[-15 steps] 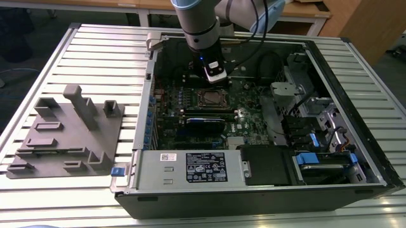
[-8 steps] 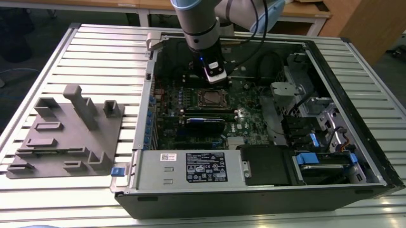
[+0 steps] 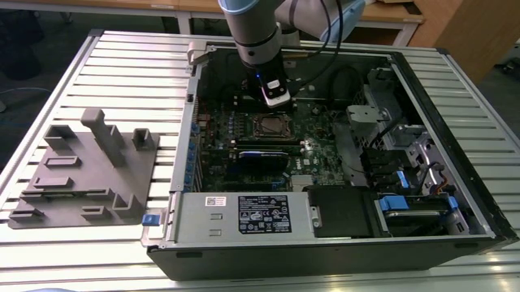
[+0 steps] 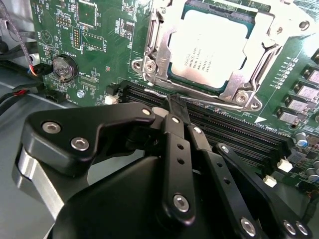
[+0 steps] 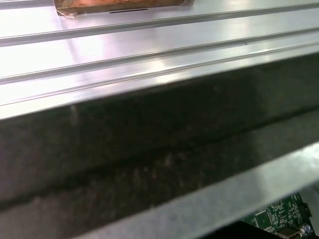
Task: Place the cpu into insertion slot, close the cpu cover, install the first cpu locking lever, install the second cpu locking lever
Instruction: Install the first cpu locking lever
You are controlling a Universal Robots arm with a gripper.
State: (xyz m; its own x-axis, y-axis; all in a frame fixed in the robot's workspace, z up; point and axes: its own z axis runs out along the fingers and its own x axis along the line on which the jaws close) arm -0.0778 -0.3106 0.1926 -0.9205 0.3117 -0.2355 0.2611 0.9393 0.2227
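Note:
In the second wrist view the cpu [image 4: 214,42] lies flat in the insertion slot, its pale metal top facing up. The cpu cover [image 4: 244,82] is down around it as a silver metal frame, so the slot's pin field is hidden. My gripper [image 4: 174,102] is shut with its black fingers [image 4: 172,129] pressed together and nothing between them. Its tip hangs just beside the cover's edge, over the long black slots. In the exterior view the gripper [image 3: 276,103] hangs inside the open computer case, just behind the socket [image 3: 268,126]. I cannot tell how the locking levers stand.
Long black memory slots [image 4: 229,127] and a coin battery [image 4: 65,67] flank the socket. A black module [image 3: 262,155] and a power supply [image 3: 243,213] lie nearer the case front. A grey fixture tray [image 3: 81,176] sits at the exterior view's left. The case wall [image 5: 149,144] is close.

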